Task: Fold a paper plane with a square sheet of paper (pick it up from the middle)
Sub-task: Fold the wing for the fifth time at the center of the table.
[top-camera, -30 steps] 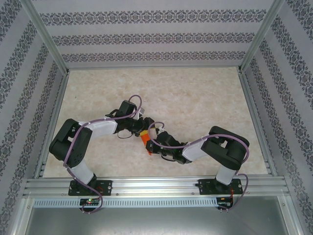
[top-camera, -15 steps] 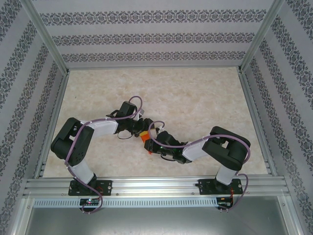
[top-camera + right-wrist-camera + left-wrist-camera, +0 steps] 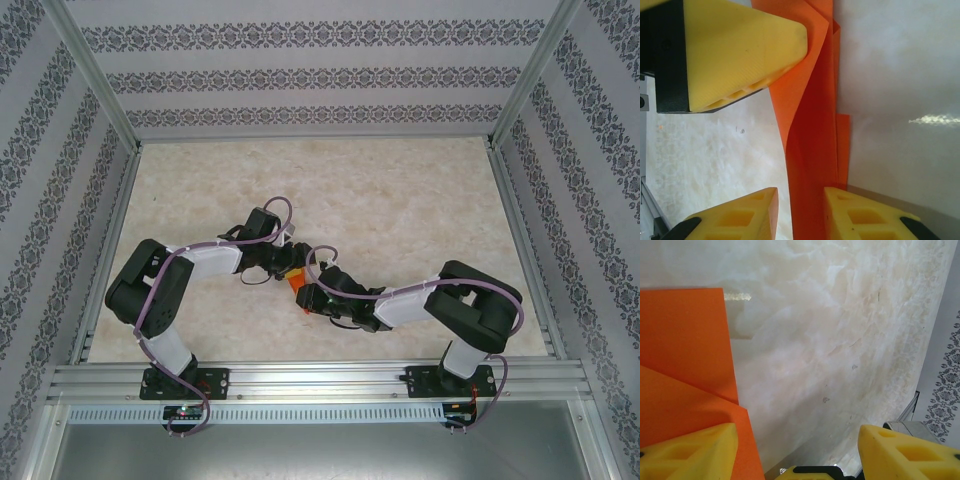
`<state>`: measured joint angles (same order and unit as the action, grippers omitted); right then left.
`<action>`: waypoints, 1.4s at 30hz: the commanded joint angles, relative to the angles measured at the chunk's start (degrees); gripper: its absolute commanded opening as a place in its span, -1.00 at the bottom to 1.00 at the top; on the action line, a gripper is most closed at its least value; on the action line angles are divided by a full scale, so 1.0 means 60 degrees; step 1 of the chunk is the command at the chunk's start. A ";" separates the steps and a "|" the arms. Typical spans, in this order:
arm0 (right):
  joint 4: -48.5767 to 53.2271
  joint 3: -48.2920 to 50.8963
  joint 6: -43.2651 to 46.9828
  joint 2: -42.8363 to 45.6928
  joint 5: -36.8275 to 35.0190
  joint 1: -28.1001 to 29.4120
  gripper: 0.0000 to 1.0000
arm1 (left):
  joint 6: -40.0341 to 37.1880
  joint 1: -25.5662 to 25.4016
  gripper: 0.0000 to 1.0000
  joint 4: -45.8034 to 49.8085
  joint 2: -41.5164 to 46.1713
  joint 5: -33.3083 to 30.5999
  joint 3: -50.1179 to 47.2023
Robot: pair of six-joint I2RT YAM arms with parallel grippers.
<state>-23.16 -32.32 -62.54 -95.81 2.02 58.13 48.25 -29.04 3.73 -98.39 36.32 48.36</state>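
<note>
The right claw [image 3: 801, 200] sits slack around the orange sheet [image 3: 810, 125]; the left claw [image 3: 797, 440] gapes empty. Light, limp paper, I'd say: pinch its folded ridge.

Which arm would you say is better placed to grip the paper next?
Right, probably: the paper stands between the right fingers, which need only close. The left fingers span bare table, the paper off to one side.
</note>
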 commanded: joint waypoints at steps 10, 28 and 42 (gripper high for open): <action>0.1590 -0.0385 0.0141 0.0785 -0.0322 0.0108 -0.34 | -0.0305 -0.0101 0.31 -0.0122 -0.0126 -0.0124 -0.0135; 0.1670 -0.0739 0.0479 0.0550 -0.0098 -0.0004 -0.62 | -0.0309 -0.0099 0.31 -0.0161 -0.0096 -0.0032 -0.0162; 0.1347 -0.0259 0.0026 0.0165 -0.0077 0.0050 -0.78 | -0.0344 -0.0098 0.31 -0.0070 -0.0110 -0.0047 -0.0109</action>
<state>-14.35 -35.20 -60.86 -94.39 2.07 58.11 47.99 -29.04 3.70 -98.39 35.94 47.88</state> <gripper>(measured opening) 0.110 0.654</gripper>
